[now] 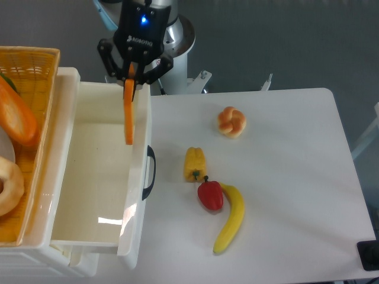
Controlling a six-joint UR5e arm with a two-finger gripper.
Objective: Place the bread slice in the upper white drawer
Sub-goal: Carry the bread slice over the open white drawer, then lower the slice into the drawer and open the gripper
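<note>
A single fixed camera looks steeply down on the scene from above its near edge, facing the far side where the arm's base stands. It sits at middle range: the white worktop (284, 177) fills most of the frame, its right near corner cut off. The open upper white drawer (100, 177) and a woven basket (29, 59) run off the left edge. No second view exists.
</note>
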